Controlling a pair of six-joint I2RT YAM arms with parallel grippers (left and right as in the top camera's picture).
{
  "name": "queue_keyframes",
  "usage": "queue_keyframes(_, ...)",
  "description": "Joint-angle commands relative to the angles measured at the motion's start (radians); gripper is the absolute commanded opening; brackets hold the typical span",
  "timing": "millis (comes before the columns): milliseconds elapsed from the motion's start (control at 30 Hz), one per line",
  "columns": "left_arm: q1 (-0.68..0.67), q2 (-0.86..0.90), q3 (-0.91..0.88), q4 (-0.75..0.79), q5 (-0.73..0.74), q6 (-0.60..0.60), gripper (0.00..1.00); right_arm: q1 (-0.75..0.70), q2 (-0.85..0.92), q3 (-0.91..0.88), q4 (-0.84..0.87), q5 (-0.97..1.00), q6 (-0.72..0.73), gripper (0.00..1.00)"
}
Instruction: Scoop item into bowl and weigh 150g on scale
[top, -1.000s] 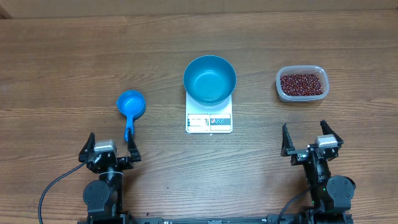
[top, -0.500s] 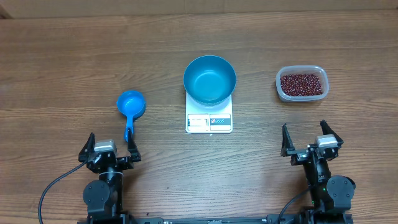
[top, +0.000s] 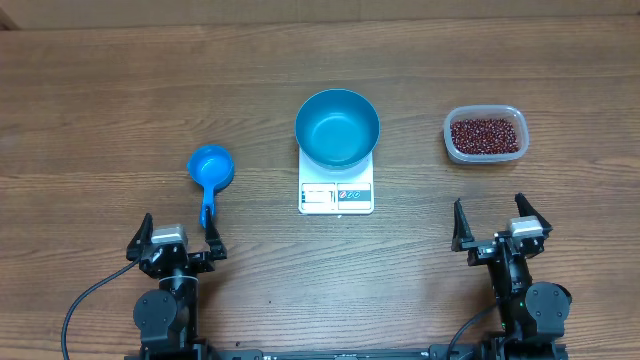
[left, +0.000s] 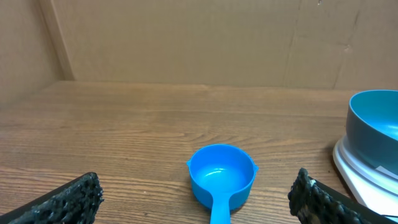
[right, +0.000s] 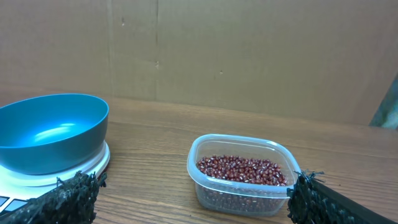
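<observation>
at bench (top: 100, 100) centre: blue bowl (top: 337, 128) sits on white scale (top: 336, 196) | 3 o'clock of bowl: beans (top: 485, 135) in clear tub (top: 449, 142) | 9 o'clock of scale: blue scoop (top: 211, 168) lying free | 6 o'clock edge: left fingers (top: 213, 242) and right fingers (top: 459, 225) spread wide, holding nothing

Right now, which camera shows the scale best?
The overhead view: the scale shows its display and front edge, clear of the bowl on it. The left wrist view catches only a white corner under the bowl; the right wrist view only a white rim at lower left.
</observation>
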Motion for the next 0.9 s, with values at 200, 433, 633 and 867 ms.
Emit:
queue_keyframes(200, 0.01, -0.008, -0.004, 0.003, 0.009, -0.014, 0.99, 0.002, -0.01, -0.011, 0.005, -0.006, -0.003, 1.0)
queue_keyframes(433, 0.01, -0.008, -0.004, 0.003, 0.009, -0.014, 0.99, 0.002, -0.01, -0.011, 0.005, -0.006, -0.003, 1.0)
queue_keyframes(633, 0.01, -0.008, -0.004, 0.003, 0.008, -0.014, 0.99, 0.002, -0.01, -0.011, 0.005, -0.006, -0.003, 1.0)
queue_keyframes(867, 0.011, -0.008, -0.004, 0.003, 0.01, -0.039, 0.99, 0.002, -0.01, -0.011, 0.005, -0.006, -0.003, 1.0)
